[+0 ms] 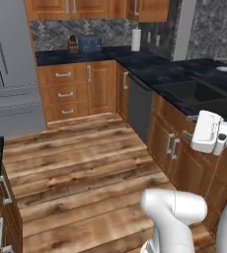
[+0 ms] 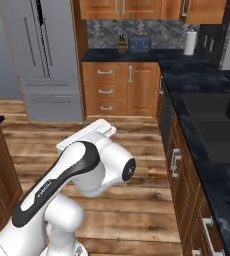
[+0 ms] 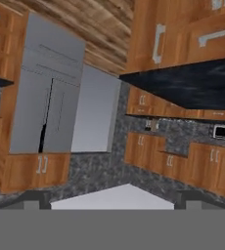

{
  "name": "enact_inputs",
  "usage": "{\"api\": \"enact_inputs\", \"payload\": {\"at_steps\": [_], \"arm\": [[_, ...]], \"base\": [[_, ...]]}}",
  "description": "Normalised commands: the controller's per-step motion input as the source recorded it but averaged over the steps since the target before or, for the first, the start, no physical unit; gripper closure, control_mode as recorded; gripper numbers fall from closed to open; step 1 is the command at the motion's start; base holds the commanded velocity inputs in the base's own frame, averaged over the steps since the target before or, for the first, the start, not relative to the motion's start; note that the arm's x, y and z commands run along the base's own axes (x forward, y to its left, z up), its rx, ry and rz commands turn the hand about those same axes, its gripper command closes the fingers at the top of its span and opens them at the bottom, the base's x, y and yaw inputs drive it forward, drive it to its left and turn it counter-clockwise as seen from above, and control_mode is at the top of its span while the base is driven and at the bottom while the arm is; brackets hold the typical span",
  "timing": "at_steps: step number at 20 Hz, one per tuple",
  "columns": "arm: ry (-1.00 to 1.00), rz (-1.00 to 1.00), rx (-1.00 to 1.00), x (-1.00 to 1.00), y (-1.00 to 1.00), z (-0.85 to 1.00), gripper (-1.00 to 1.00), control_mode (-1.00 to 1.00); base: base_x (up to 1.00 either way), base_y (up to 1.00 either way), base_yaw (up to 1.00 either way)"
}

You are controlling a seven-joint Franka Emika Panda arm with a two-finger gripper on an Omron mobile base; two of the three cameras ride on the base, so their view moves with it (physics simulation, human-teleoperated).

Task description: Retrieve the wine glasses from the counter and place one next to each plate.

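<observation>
The counter [image 1: 150, 66] is seen as an L in the left base view: one leg is laid along the back wall across the top of the frame, the other is run down the right edge, with a dark sink [image 1: 194, 91] set into it. In the hand view the gripper [image 3: 112, 199] is shown spread wide, nothing held, with its fingertips [image 3: 36, 197] at the bottom

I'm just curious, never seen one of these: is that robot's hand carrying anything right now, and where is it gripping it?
Nothing is held. In the hand view, the gripper is open, with nothing between its fingertips.
</observation>
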Motion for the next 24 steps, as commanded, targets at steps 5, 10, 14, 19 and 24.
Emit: {"api": "enact_inputs", "payload": {"at_steps": [5, 10, 14, 19, 24], "arm": [[0.0, 0.0, 0.0, 0.0, 0.0, 0.0, -1.0, 1.0], [0.0, 0.0, 0.0, 0.0, 0.0, 0.0, -1.0, 1.0], [0.0, 0.0, 0.0, 0.0, 0.0, 0.0, -1.0, 1.0], [0.0, 0.0, 0.0, 0.0, 0.0, 0.0, -1.0, 1.0], [0.0, 0.0, 0.0, 0.0, 0.0, 0.0, -1.0, 1.0]], "base": [[1.0, 0.38, 0.28], [1.0, 0.32, 0.35], [1.0, 0.02, 0.44], [1.0, -0.05, 0.51], [1.0, -0.23, 0.57]]}}
